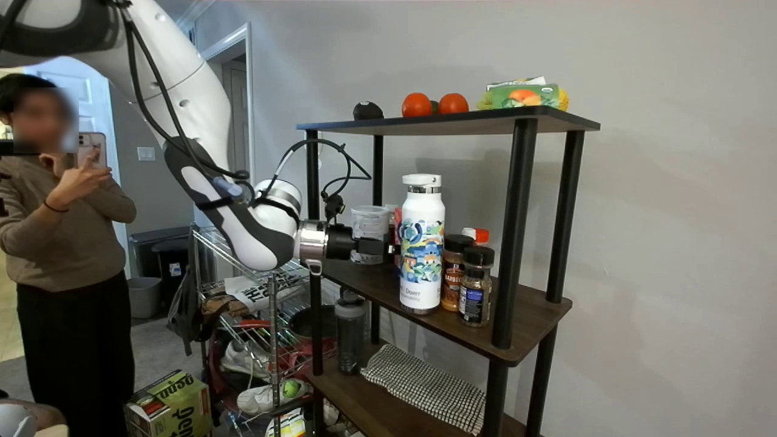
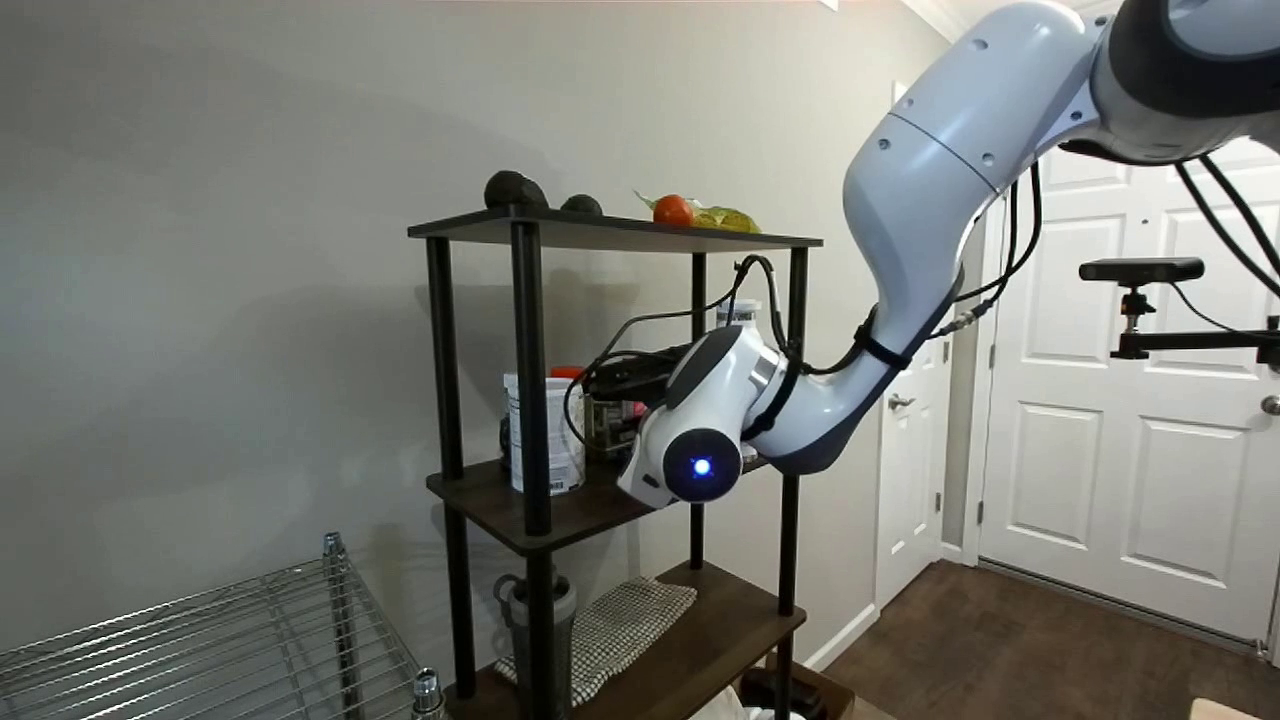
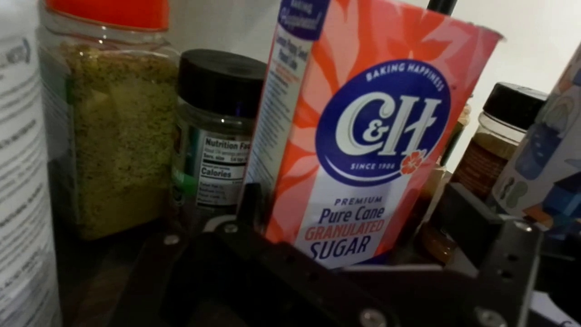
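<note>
Black two-fingered hand (image 3: 356, 195): you have it spread wide, gripping nothing.
Red-and-white cardboard sugar carton (image 3: 363, 136): between your fingertips, on the dark-brown wooden middle shelf (image 1: 364, 280); base hidden.
Reach: apparently made; grip not yet taken.
Tight sides: a clear black-lidded jar (image 3: 213, 136) and a white patterned bottle (image 1: 422, 243), the latter near the front edge, flank your fingers closely.
Headroom: open above the carton, up to the black top shelf (image 1: 449, 124).

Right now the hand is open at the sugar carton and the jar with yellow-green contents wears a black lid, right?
Not black: the wrist view shows a red lid on the jar with yellow-green contents. The rest is right: the hand is open at the sugar carton.
</note>
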`<state>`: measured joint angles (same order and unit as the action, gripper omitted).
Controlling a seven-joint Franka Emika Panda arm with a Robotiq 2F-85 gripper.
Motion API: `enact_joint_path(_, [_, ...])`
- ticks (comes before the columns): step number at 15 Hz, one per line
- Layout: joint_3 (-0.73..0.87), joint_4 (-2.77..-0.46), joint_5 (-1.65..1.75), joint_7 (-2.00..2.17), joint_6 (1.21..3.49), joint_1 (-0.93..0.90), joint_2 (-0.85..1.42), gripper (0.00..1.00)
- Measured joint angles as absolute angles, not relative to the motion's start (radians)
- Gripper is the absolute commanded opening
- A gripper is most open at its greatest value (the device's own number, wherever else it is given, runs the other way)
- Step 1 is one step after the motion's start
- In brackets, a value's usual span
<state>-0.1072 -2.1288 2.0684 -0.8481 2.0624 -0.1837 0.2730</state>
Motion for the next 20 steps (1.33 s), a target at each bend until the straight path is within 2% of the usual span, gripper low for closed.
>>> enact_joint_path(20, [-0.102, -2.210, 2.023, -0.864, 1.986, -0.184, 0.253, 1.00])
